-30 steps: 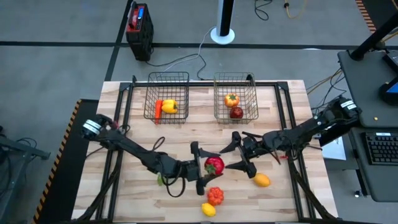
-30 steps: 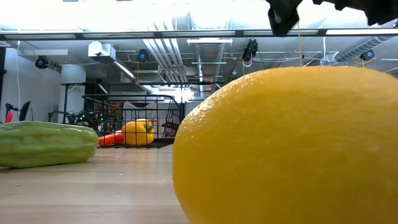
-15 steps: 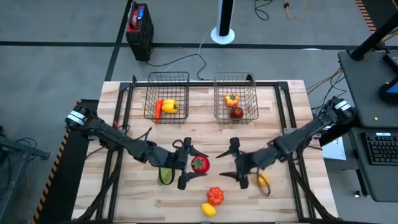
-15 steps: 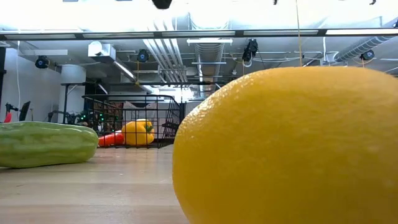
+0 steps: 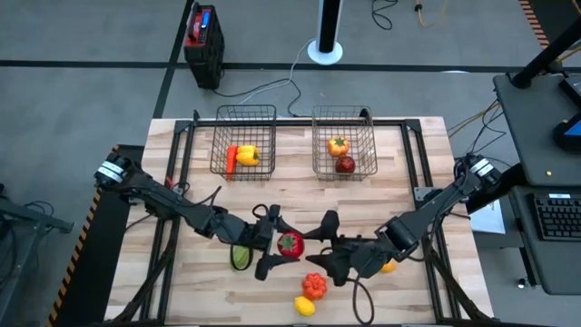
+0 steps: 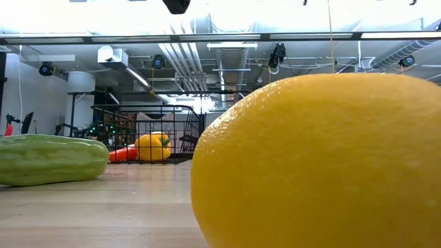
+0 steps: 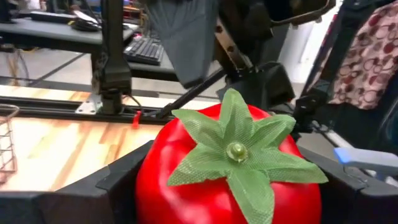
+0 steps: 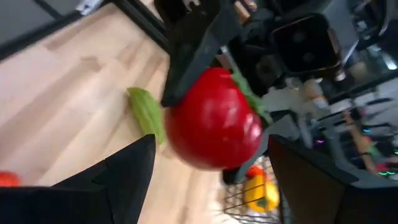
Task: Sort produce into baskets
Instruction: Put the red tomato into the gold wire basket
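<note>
L gripper (image 5: 275,245) is clamping the red tomato (image 5: 290,242) betw its fingers, mid-table, just beside the cucumber (image 5: 240,257); prob holding it clear of the table for carrying to a basket; R gripper (image 5: 329,247) is facing it w/ jaws apart, empty, near the orange pepper (image 5: 314,285); left basket (image 5: 243,114) is holding veg, right basket (image 5: 343,113) fruit; lemon (image 5: 305,306) is waiting at the front edge.

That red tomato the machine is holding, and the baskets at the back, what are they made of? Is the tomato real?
The tomato looks fake: smooth, glossy, plastic-like skin, and a leaf cap with a woven mesh texture, like fabric. The left hand grips it. The baskets look like thin dark metal wire in an open grid, matte. The table seems to be pale wood planks, with visible grain.
</note>
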